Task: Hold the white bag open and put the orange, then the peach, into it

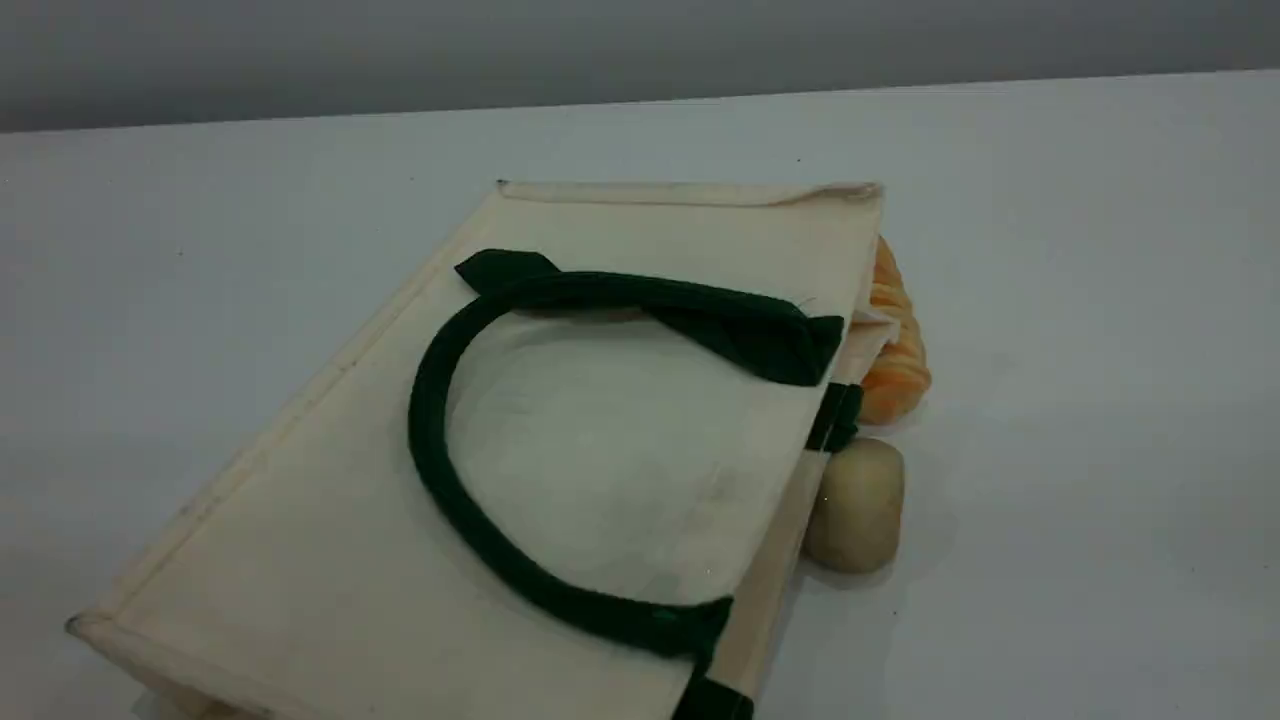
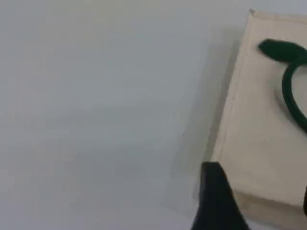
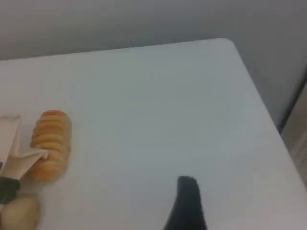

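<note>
The white bag (image 1: 620,480) lies flat on the table, its mouth toward the right. One green handle (image 1: 432,440) loops across its top face. The orange and the peach are out of view. Neither arm shows in the scene view. In the left wrist view one dark fingertip (image 2: 217,199) of my left gripper hangs over the table by the bag's edge (image 2: 259,139), holding nothing. My right gripper's fingertip (image 3: 187,203) hovers above bare table, right of the bag's mouth (image 3: 21,160), also with nothing in it.
An orange-and-cream striped bread roll (image 1: 897,350) (image 3: 50,143) lies against the bag's mouth. Just in front of it sits a beige potato-like lump (image 1: 856,505) (image 3: 19,214). The table's far right corner (image 3: 225,43) shows in the right wrist view.
</note>
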`<control>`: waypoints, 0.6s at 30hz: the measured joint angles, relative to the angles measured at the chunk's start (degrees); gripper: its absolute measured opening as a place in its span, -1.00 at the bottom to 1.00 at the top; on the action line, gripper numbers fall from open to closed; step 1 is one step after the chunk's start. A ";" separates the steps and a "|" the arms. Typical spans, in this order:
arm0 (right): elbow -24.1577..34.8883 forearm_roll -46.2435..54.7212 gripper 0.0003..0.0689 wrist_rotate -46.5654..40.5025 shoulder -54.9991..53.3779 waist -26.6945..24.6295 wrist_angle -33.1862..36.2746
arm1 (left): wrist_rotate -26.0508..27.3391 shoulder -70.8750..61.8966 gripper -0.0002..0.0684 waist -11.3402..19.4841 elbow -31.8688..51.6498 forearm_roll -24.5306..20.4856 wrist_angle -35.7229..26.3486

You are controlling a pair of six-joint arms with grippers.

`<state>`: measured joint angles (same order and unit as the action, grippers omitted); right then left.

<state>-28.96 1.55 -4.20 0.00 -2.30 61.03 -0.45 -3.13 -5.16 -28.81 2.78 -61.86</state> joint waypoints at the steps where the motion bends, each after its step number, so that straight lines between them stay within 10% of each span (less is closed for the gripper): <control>1: 0.00 0.00 0.52 0.00 0.00 0.00 0.00 | 0.00 1.06 0.14 0.00 0.00 0.00 0.01; 18: 0.00 -0.07 0.52 0.00 0.00 0.00 0.00 | -0.05 3.13 0.14 6.75 0.00 0.19 -0.01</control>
<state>-28.96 1.49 -4.20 0.00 -2.30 61.03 -0.51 0.00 1.59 -28.81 2.97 -61.87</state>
